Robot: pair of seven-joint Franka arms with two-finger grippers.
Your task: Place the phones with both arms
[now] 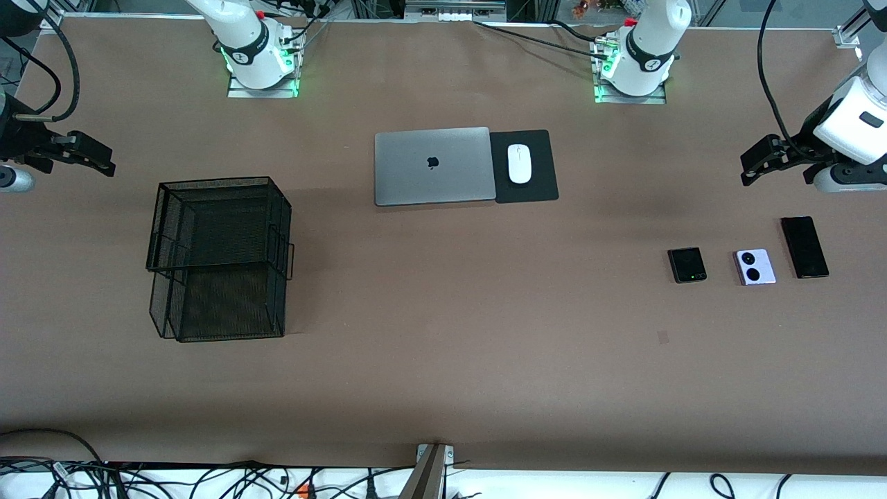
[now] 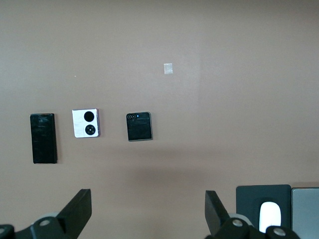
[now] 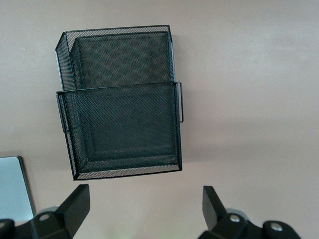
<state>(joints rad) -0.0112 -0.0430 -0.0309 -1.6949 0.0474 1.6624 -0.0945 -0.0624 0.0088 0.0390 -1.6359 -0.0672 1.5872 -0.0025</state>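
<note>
Three phones lie flat in a row toward the left arm's end of the table. They are a small squarish black one (image 1: 687,265) (image 2: 138,126), a lilac-white one with two black circles (image 1: 754,267) (image 2: 85,123), and a long slim black slab (image 1: 804,247) (image 2: 43,138). My left gripper (image 1: 748,166) (image 2: 148,201) hangs open over bare table, apart from the phones and holding nothing. At the right arm's end my right gripper (image 1: 107,161) (image 3: 145,196) is also open and empty, over bare table beside the mesh basket.
A black two-tier wire mesh basket (image 1: 161,229) (image 3: 119,89) stands toward the right arm's end. A shut grey laptop (image 1: 433,165) (image 2: 305,209) (image 3: 11,184) lies mid-table near the bases, beside a white mouse (image 1: 519,163) (image 2: 269,216) on a black pad (image 1: 540,187). A small tape mark (image 1: 663,337) is on the tabletop.
</note>
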